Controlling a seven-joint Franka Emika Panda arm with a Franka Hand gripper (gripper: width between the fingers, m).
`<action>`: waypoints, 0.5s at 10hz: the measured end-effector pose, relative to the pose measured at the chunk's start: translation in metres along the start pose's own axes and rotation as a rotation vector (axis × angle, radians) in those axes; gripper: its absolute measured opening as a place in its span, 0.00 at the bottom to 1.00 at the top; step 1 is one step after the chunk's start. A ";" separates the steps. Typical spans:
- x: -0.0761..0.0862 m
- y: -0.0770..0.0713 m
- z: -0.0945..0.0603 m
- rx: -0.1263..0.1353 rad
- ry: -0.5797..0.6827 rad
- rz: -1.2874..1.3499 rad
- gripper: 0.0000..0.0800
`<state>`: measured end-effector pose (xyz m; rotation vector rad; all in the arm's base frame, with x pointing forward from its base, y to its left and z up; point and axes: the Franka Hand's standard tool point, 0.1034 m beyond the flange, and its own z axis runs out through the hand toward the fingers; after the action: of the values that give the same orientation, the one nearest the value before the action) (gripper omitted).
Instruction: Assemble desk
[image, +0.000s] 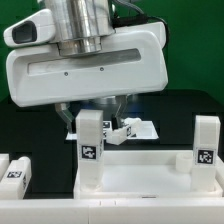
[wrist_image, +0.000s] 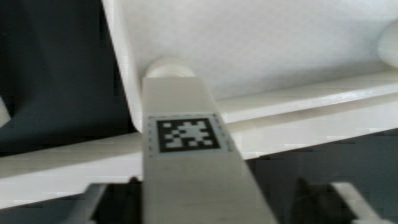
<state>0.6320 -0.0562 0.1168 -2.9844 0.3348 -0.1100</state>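
The white desk tabletop (image: 140, 178) lies at the front with its rim up. A white leg (image: 90, 148) with a square tag stands upright at its corner on the exterior view's left. A second leg (image: 205, 146) stands at the corner on the right. My gripper (image: 97, 115) hangs right over the first leg, fingers on either side of its top. In the wrist view the leg (wrist_image: 187, 135) runs from between my fingers (wrist_image: 98, 203) down to the tabletop (wrist_image: 267, 55). A dark gap shows only on the right side of it. The gripper (wrist_image: 217, 203) is open.
Another white leg (image: 14, 168) lies on the dark table at the exterior view's lower left. The marker board (image: 140, 128) lies behind the tabletop, partly hidden by my fingers. A green wall stands at the back.
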 end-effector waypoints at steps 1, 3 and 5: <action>0.000 0.001 0.000 -0.001 0.000 0.089 0.36; 0.001 0.001 0.003 -0.007 0.034 0.282 0.36; 0.000 0.002 0.004 -0.010 0.054 0.587 0.36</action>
<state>0.6318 -0.0580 0.1127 -2.7571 1.1902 -0.1229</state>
